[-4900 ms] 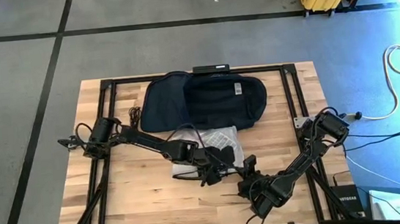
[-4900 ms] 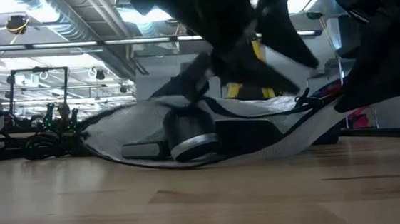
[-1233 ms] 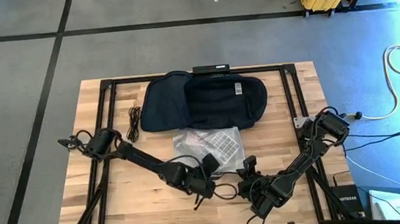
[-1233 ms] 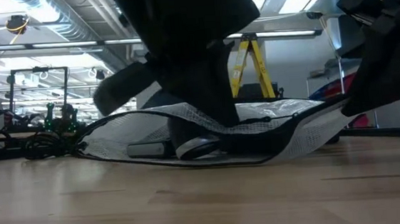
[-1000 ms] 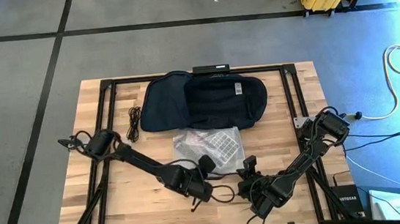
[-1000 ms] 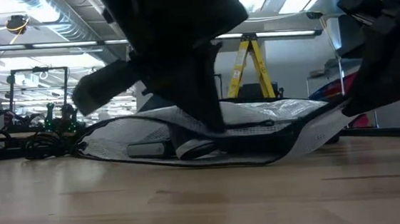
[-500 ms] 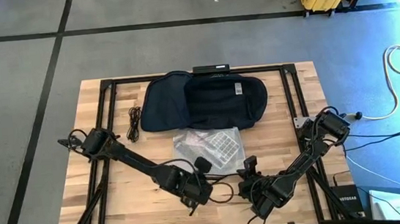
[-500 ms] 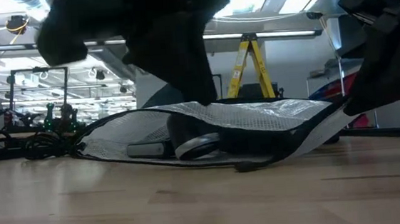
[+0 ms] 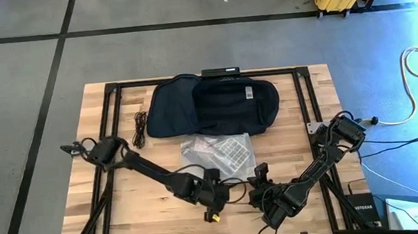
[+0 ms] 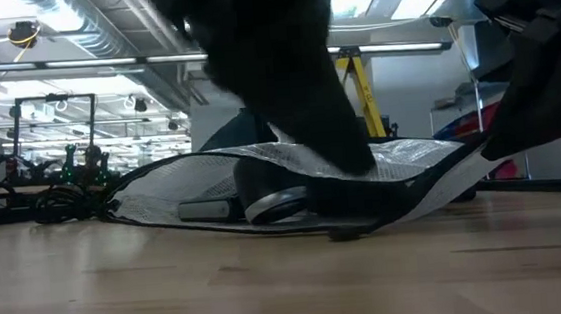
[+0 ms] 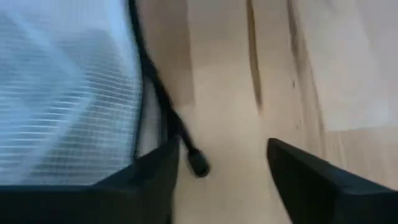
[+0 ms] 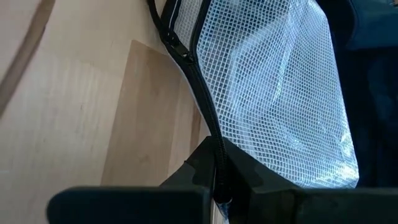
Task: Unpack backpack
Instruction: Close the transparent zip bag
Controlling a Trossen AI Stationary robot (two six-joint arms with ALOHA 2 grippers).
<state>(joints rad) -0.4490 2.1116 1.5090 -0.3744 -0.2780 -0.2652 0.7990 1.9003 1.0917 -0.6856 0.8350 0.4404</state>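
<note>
The backpack [image 9: 214, 106] lies flat at the far middle of the tabletop [image 9: 138, 216], its white label facing up. Just in front of it sits a clear mesh pouch [image 9: 220, 153] with a dark zip edge, and a small coil of black cable [image 9: 141, 128] lies beside the backpack's left end.

The left hand [image 9: 214, 199] is low over the tabletop near the front, just in front of the pouch; its fingers [image 11: 311, 180] stand apart with bare wood between them, holding nothing. The thin black end [image 11: 199, 167] of the pouch's zip sticks out at the pouch's edge, close to that hand.

The right hand [image 9: 262, 179] is at the pouch's near right corner, fingers pressed together on the pouch's black zip edge [image 12: 208, 127], pinching it
</note>
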